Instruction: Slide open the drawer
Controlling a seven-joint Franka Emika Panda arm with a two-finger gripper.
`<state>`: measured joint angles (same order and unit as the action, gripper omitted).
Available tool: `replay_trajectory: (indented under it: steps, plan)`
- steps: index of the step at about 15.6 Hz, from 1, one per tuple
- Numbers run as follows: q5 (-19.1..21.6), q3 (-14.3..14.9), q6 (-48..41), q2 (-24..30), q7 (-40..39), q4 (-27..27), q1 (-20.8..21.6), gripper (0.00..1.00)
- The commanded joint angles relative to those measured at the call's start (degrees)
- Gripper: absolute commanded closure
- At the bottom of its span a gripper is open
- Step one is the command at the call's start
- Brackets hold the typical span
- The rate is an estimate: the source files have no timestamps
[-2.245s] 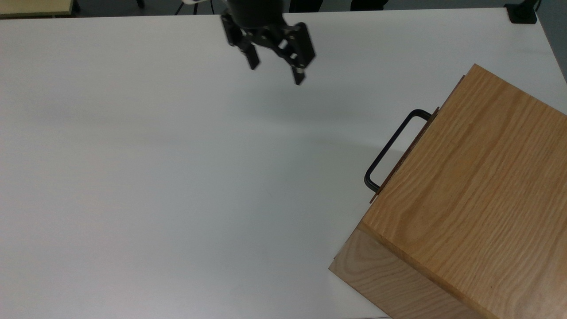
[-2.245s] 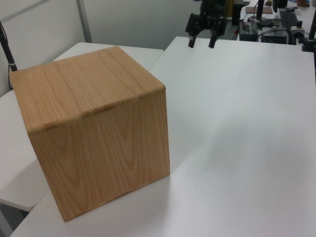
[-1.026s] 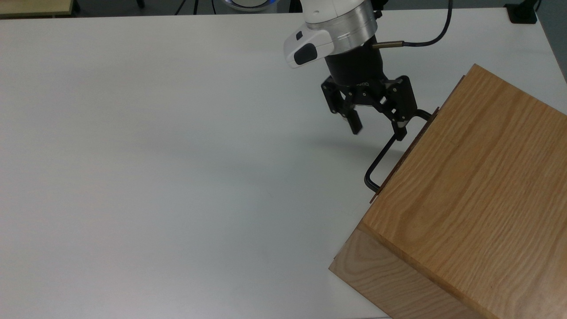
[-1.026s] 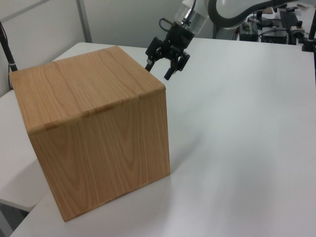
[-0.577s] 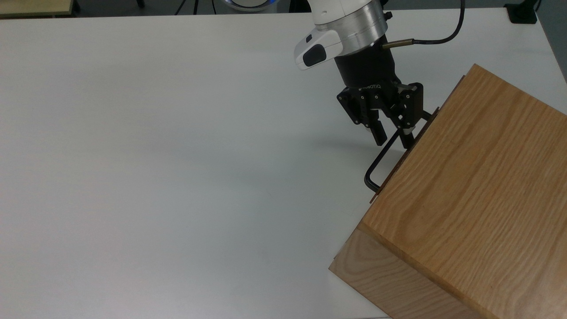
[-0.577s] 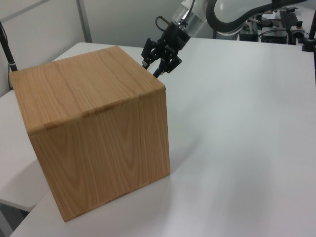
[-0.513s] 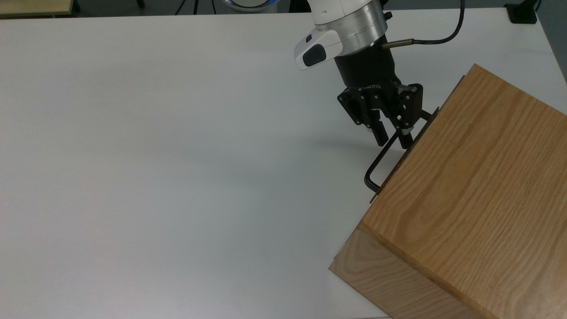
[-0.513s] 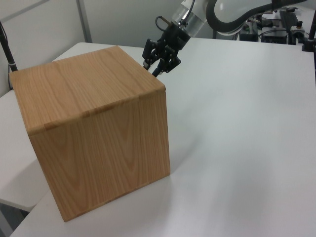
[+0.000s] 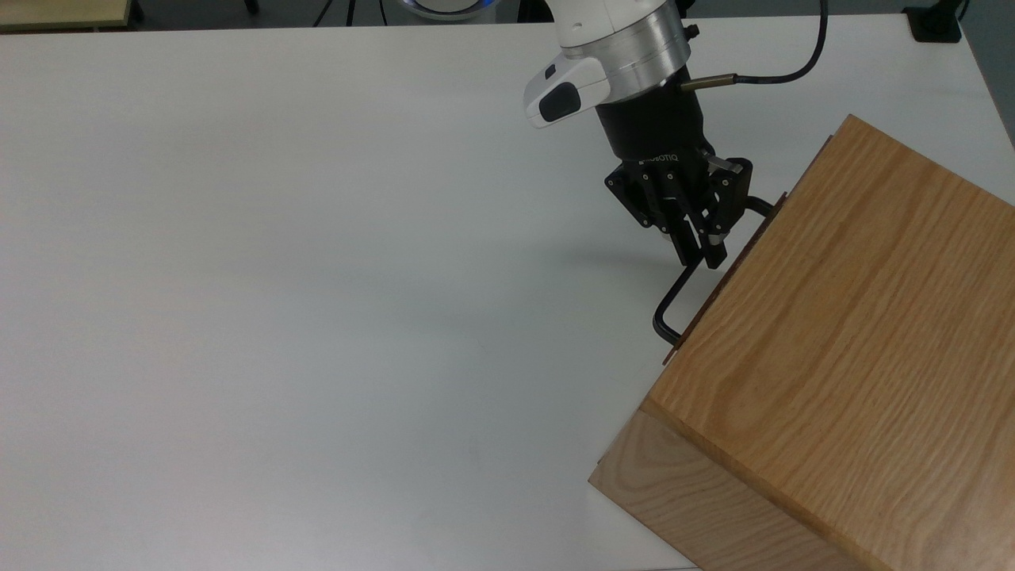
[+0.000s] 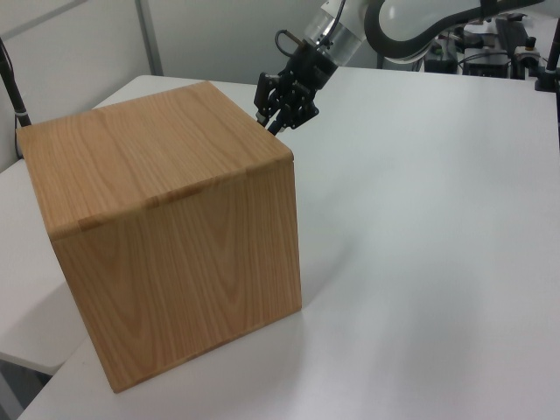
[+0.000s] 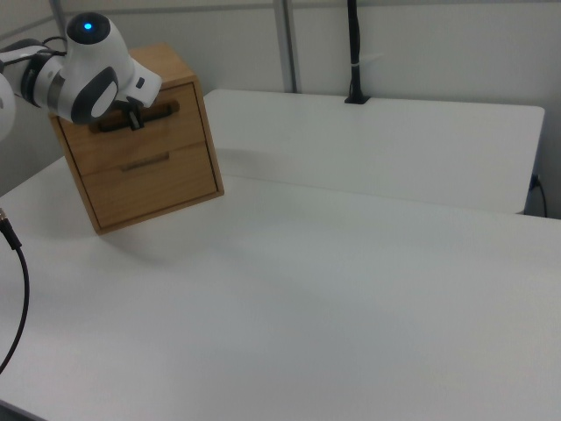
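The drawer (image 11: 182, 107) is the upper oak front of the wooden cabinet (image 9: 840, 333), and it lies close against the cabinet body. Its black U-shaped bar handle (image 9: 668, 308) sticks out toward the top view's left. My gripper (image 9: 702, 254) comes down at a slant from the top view's upper left and is part open around the drawer handle near its middle. In the left view my gripper (image 10: 278, 122) sits just past the cabinet's (image 10: 175, 227) far top corner. In the right view the handle (image 11: 163, 109) runs across the drawer front, and my gripper's fingers are around it but do not yet grip it.
The cabinet stands at the right of the white table (image 9: 317, 277), reaching to its front edge in the top view. A second drawer front (image 11: 151, 180) lies below the first. A black cable (image 9: 777, 75) trails from my wrist. A black pole (image 11: 354, 53) stands at the table's far edge.
My gripper came from the table's far side to the handle, straddled the bar with open fingers, and is now closing on it, still part open. The drawer has not moved.
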<state>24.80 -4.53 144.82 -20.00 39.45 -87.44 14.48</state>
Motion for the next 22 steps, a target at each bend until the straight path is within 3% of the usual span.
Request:
replay_trajectory:
  steps: [1, 2, 3, 4, 9, 11, 15, 18, 19, 22]
  plan:
    - [1.1, 0.1, 1.2, -0.1, 0.5, 0.0, 0.5, 0.63]
    - [1.2, 0.1, 1.2, -0.1, 0.5, 0.0, 0.5, 0.62]
    - [1.2, 0.1, 1.2, -0.1, 0.5, 0.0, 0.6, 0.51]
    - [1.2, 0.1, 1.2, -0.1, 0.6, 0.0, 0.5, 0.32]
    - [1.3, 0.1, 1.2, -0.2, 0.7, -0.4, 0.6, 0.49]
    - [1.3, 0.1, 1.2, -0.8, 0.6, -0.4, 0.6, 0.50]
    - [1.4, 0.1, 1.2, -1.2, 1.1, -0.4, 0.7, 0.71]
    - [0.9, 0.0, 1.3, -1.2, 3.0, -0.5, 0.9, 0.73]
    - [1.0, 0.0, 1.3, -1.2, 3.1, -0.9, 1.1, 0.82]
    - [1.4, 0.0, 0.7, 0.2, 3.2, -1.8, 0.7, 0.80]
